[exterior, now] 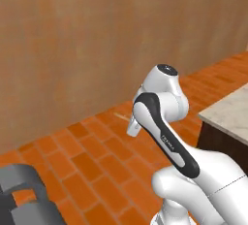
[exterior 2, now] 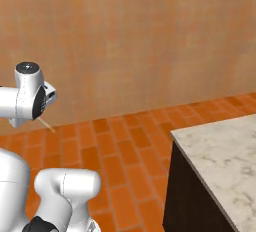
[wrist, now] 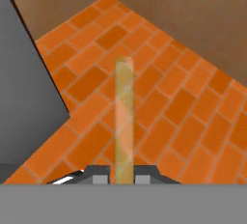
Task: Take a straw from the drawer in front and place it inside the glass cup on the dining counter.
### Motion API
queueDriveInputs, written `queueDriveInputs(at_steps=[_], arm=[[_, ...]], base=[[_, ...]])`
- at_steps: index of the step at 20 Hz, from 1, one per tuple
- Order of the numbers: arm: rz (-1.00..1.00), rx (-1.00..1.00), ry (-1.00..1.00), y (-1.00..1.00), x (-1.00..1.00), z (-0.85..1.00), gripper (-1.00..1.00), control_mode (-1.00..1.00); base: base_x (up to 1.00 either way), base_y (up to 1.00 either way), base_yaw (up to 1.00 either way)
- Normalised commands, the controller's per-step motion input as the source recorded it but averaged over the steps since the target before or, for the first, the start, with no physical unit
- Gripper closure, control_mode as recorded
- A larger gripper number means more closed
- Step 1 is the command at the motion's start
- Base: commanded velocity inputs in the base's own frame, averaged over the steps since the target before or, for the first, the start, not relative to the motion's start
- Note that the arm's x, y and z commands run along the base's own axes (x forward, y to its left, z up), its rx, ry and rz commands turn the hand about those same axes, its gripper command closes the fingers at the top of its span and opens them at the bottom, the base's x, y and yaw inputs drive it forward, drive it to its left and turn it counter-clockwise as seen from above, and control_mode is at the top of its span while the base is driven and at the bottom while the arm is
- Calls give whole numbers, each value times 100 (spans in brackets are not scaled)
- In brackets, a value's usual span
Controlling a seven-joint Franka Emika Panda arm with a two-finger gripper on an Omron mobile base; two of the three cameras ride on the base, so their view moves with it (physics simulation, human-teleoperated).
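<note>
While the brick floor (exterior 2: pixel 125 146) spreads below a tan wall (exterior: pixel 72 35), the dining counter (exterior 2: pixel 225 151) shows its marble corner at the right. Above the bricks, the gripper (wrist: pixel 122 178) is clamped on the straw (wrist: pixel 124 121) — it juts straight out from between the fingertips.

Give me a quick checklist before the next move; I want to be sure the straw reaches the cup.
1. Straw in gripper: ok, it stands up between the fingertips in the hand view.
2. Straw intact and straight: ok.
3. Straw clear of the floor: ok, its tip pokes out of the raised hand.
4. Dining counter in sight: ok, its corner lies to the right.
5. Cup located: cannot tell.
6. Path to the counter free: cannot tell; a grey object sits low on the left.
</note>
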Motion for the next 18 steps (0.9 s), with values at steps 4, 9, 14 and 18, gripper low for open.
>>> queueDriveInputs(at_steps=[4,9,14,18], arm=[[0,0,0,0,0,0,100,100],[0,0,0,0,0,0,100,100],[0,0,0,0,0,0,100,100],[0,0,0,0,0,0,100,100]], base=[[100,5,-25],[100,9,-35],[99,26,-46],[94,39,-51]])
